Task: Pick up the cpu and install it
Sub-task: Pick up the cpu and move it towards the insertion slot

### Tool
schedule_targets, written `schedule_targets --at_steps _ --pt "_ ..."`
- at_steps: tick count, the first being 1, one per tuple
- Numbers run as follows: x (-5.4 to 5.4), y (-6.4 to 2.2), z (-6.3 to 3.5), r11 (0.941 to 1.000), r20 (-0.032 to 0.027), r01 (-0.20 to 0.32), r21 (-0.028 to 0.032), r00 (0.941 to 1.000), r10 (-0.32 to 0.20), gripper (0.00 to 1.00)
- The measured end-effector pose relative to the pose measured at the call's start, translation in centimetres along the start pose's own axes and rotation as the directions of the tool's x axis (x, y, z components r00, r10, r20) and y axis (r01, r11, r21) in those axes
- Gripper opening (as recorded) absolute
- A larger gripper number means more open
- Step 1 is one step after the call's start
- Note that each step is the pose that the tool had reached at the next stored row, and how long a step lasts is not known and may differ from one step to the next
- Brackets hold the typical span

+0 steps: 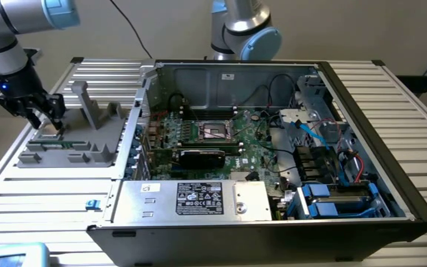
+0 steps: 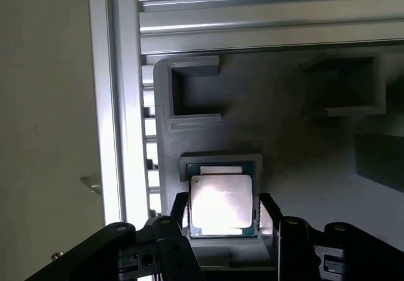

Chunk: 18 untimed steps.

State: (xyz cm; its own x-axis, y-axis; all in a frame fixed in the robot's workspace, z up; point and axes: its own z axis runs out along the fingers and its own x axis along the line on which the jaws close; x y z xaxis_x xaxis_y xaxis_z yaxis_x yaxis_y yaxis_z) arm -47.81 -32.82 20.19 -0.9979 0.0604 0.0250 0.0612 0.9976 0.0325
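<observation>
The cpu (image 2: 221,196) still lies in its recess in the grey tray (image 2: 303,167) on the worktop (image 1: 43,194), the gripper (image 2: 223,200) straddling it with fingers (image 2: 181,210) hard by its edges, though a firm clamp cannot be told, so lifting it and installing it in the computer case (image 1: 221,83) remain.

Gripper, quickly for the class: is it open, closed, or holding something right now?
Gripper: astride the cpu in the tray; open or gripping cannot be told.
</observation>
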Motion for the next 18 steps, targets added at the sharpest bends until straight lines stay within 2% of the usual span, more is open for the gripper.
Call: schedule_targets --at_steps 1,2,7,18 --pt "0.0 0.0 0.07 1.0 -0.0001 0.0 0.0001 1.0 0.0 0.56" --pt "0.0 -0.01 0.19 1.0 -0.0001 0.0 0.0001 1.0 0.0 0.63" --pt "0.0 -0.03 0.92 1.0 -0.0002 0.0 0.0 1.0 0.0 0.63" --pt "0.0 -0.06 1.6 1.0 -0.0005 0.0 0.0001 1.0 0.0 0.63"
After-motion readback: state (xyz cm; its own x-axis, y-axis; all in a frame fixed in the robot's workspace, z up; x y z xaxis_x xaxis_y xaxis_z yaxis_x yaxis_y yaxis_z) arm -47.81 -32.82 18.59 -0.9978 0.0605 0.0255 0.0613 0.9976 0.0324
